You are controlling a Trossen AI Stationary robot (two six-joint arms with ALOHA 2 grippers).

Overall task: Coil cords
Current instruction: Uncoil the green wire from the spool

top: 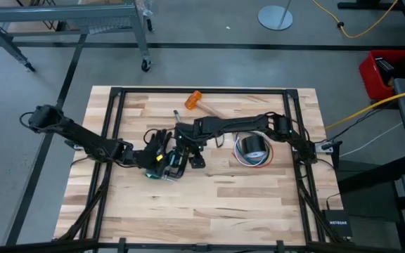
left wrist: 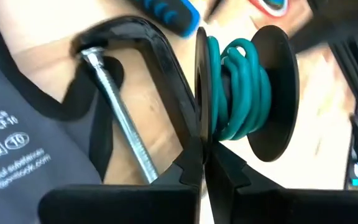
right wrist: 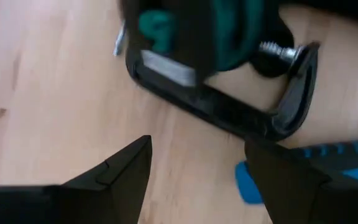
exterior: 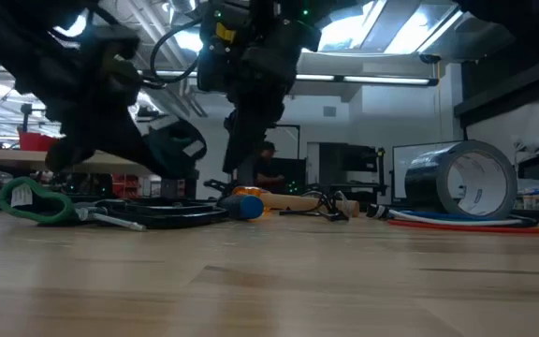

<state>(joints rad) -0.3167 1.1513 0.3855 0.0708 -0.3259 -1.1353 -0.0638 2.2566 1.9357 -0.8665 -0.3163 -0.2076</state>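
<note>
A teal-green cord (left wrist: 238, 93) is wound between two black discs like a spool. My left gripper (left wrist: 204, 163) is shut at the edge of one disc, left of the table's middle (top: 169, 169). In the low view the teal cord (exterior: 31, 201) is held up well above the tabletop. My right gripper (right wrist: 197, 165) is open and empty. It hangs above a black C-clamp (right wrist: 229, 112) beside the spool, near the table's middle (top: 190, 156). Red, white and blue wires (top: 253, 161) lie coiled under a tape roll (top: 253, 145). The black cord lies in loops on the tabletop. My left gripper pinches the thin rim of one black disc (left wrist: 201, 127) between its two fingertips, right beside the teal windings. The fingers come in slanting downward from the table's left. The spool is clear of the table.
A grey work glove (left wrist: 23, 143) and the C-clamp's screw (left wrist: 117, 106) lie beside the spool. A blue-handled screwdriver (left wrist: 169, 14) lies just beyond it. A hammer with an orange head (top: 197, 99) lies toward the far edge. Bare wood stretches along the near side (top: 209, 211).
</note>
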